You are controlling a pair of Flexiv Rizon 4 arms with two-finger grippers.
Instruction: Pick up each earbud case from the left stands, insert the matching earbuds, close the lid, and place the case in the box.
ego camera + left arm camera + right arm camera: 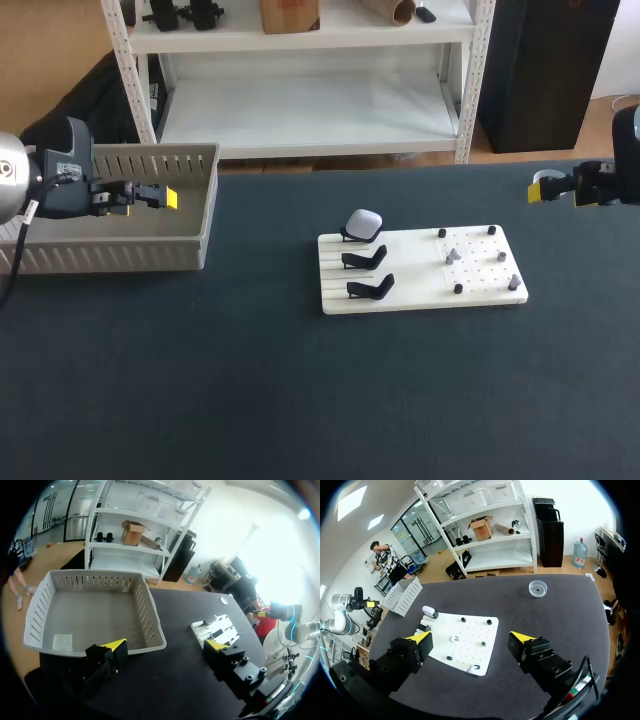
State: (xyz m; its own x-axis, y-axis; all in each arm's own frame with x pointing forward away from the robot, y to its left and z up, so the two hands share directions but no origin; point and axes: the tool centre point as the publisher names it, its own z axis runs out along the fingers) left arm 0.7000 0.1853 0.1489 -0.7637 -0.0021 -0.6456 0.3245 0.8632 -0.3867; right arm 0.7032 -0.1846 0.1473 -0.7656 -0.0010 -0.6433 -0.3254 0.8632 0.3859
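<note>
Left gripper (165, 647) and right gripper (470, 639) both agape, empty. Next, I judge: left fetches earbud case (364, 222) off stand (351, 237).

White earbud case (364, 222) on rearmost black stand (350, 236), slatted box (110, 255) well apart

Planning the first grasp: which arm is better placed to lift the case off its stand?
Probably left: the earbud case sits at the board's left end, on the side of the open left gripper; the open right gripper hangs beyond the board's right end.
</note>
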